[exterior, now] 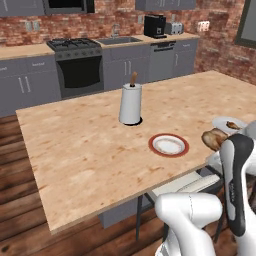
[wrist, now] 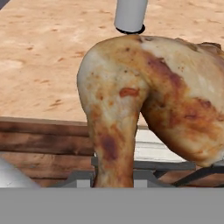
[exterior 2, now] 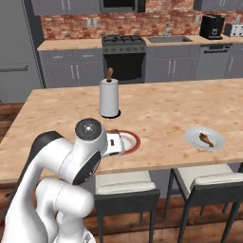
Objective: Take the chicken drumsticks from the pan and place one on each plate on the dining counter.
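Drumstick [wrist: 144,100] close up, wood-grain dining counter [exterior: 85,145] beyond, brick-walled kitchen.

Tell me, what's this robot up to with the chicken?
The robot arm is serving drumsticks onto two plates on the wooden dining counter. One drumstick already lies on the pale plate. The gripper is shut on the second drumstick, held in the air near the counter's edge. The red-rimmed plate has no drumstick on it yet. A paper towel roll stands behind it.
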Controlling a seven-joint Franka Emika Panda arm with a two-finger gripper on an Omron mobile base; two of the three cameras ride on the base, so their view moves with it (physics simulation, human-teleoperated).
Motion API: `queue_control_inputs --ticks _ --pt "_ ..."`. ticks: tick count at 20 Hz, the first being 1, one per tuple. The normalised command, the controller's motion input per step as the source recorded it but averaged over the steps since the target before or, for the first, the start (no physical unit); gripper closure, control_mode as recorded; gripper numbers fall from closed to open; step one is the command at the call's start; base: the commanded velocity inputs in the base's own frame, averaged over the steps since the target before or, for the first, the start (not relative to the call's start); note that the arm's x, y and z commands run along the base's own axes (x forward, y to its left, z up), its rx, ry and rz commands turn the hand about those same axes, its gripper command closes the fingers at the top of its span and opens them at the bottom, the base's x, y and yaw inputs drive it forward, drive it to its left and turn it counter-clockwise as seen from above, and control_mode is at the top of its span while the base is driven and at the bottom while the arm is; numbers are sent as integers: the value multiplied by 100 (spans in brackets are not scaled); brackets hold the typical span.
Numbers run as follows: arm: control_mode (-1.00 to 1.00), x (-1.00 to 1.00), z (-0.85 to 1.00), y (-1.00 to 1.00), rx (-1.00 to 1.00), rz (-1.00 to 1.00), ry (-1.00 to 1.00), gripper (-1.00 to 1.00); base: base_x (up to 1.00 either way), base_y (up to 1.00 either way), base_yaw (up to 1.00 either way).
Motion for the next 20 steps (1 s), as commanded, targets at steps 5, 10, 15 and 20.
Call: queue_control_inputs --ticks 5,10,15,20 --pt "-100 82 0 2 -6 0 12 100 0 0 0" --pt "-100 96 -2 4 -5 0 37 100 0 0 0" --pt "-100 87 -13 0 0 2 30 100 0 0 0" --pt "-100 73 -21 -2 0 3 13 100 0 0 0"
